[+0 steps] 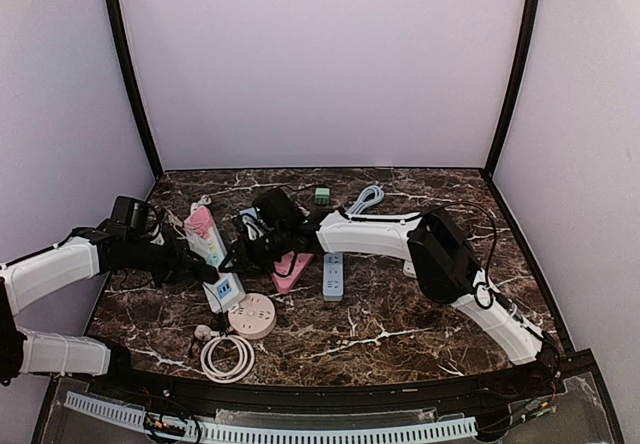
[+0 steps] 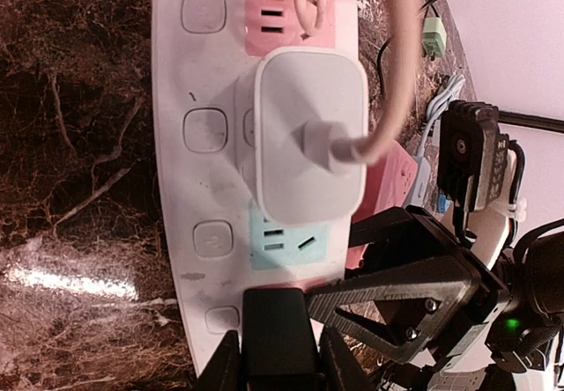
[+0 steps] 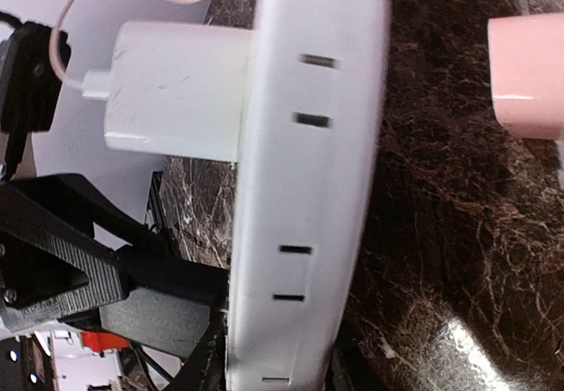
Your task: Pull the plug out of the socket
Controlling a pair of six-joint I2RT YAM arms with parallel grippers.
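Left jaws pinching black plug at white strip (image 2: pixel 176 74)

Top view: even, diffuse overhead light. The pale walls (image 1: pixel 320 64) read bright and the dark marble table (image 1: pixel 400 324) dim, with only soft shadows beneath the arms; focus is sharp throughout. Left wrist view: a white glare patch lies on the marble beside the power strip (image 2: pixel 203 232), and the near cable (image 2: pixel 401 74) is soft. Right wrist view: the strip's edge is blurred, as is the pink block (image 3: pixel 529 74), and the marble is grainy with one glare spot.
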